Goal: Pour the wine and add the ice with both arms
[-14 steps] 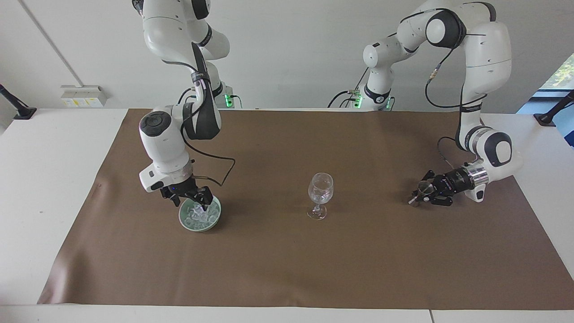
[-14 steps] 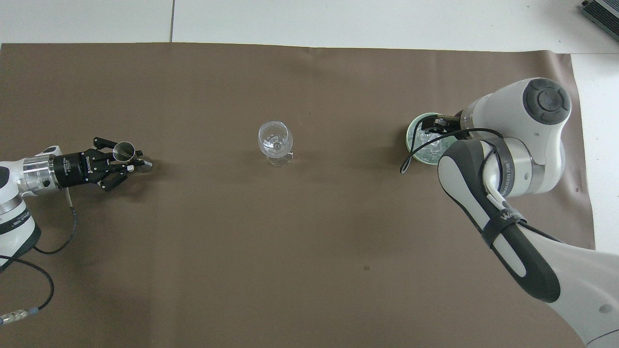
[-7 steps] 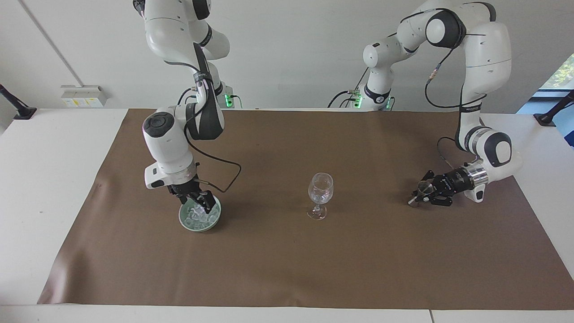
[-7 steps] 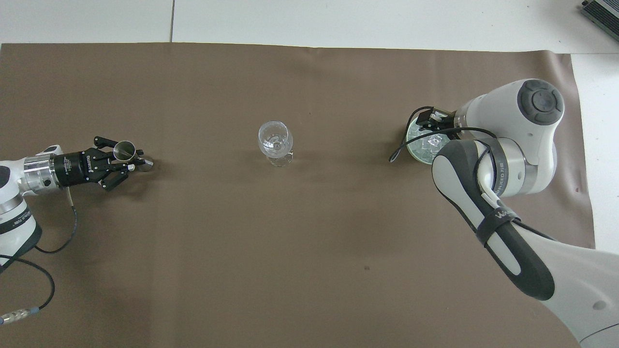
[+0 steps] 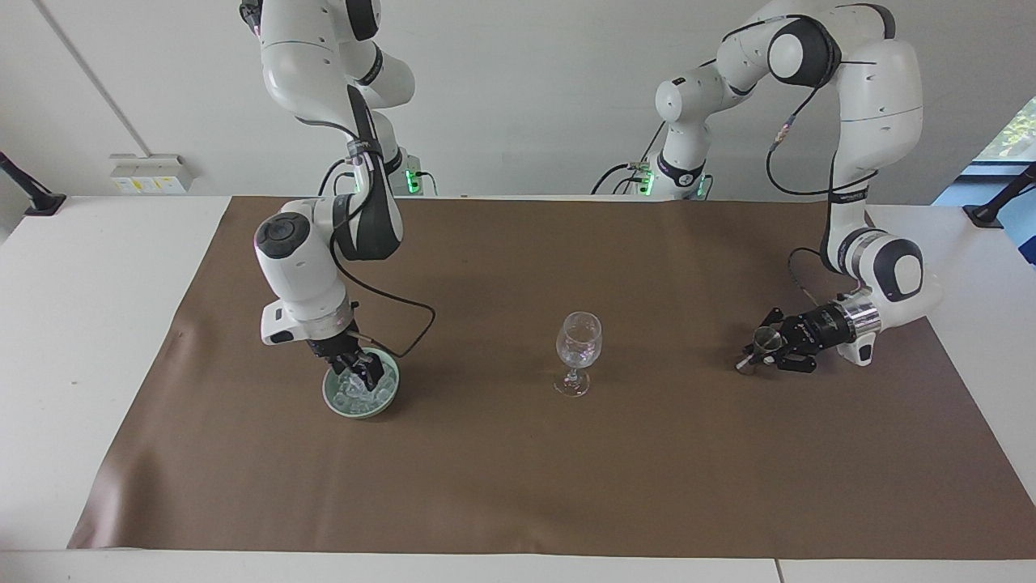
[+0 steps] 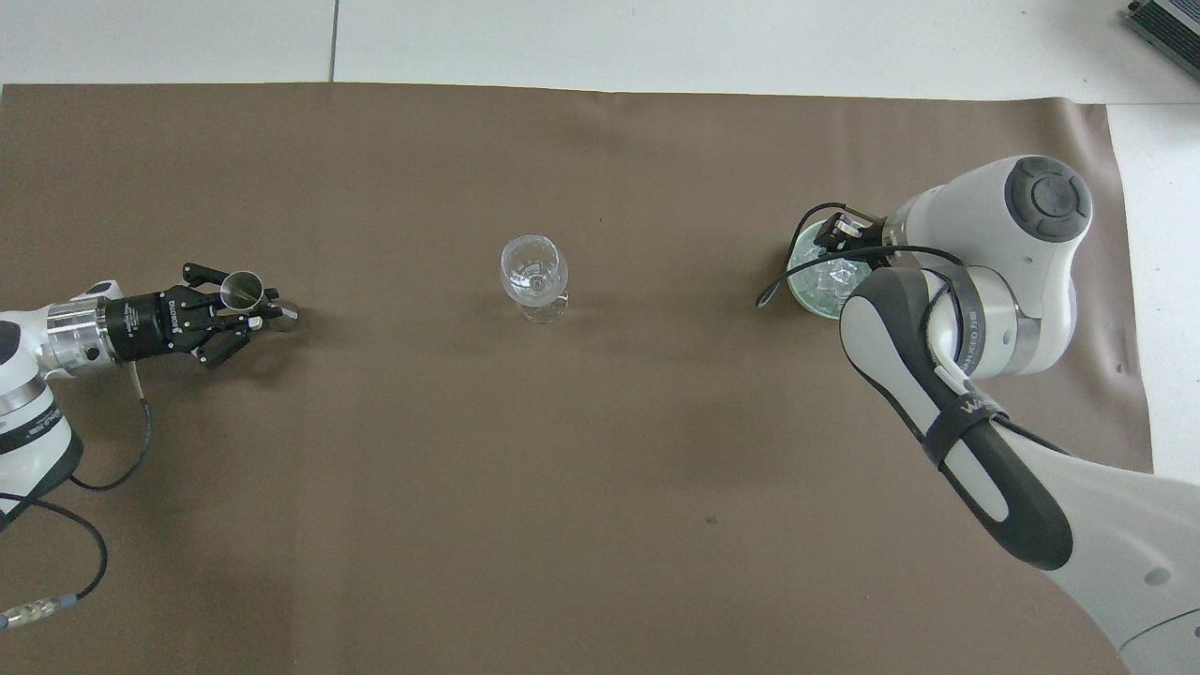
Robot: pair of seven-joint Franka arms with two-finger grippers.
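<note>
The left arm reaches in low at its own end of the desk (image 5: 89, 324). Its left claw (image 5: 761, 346) is closed around a small metal cup (image 5: 766, 337), which it holds tilted just above the brown mat (image 5: 518, 486) that covers most of the desk.

At about the same depth on the mat, near the middle, a clear wine glass (image 5: 579, 340) stands upright on its foot. It is well apart from both claws.

Toward the right arm's end sits a pale green bowl (image 5: 338, 404), slightly farther from the robots than the glass. The ice (image 5: 353, 390) lies heaped inside it as small clear chunks. The right arm bends down over the bowl, and the right claw (image 5: 363, 374) points down into it, with its tip among the chunks. This claw is fairly open, but whether it has a piece between its fingers, I cannot tell.
</note>
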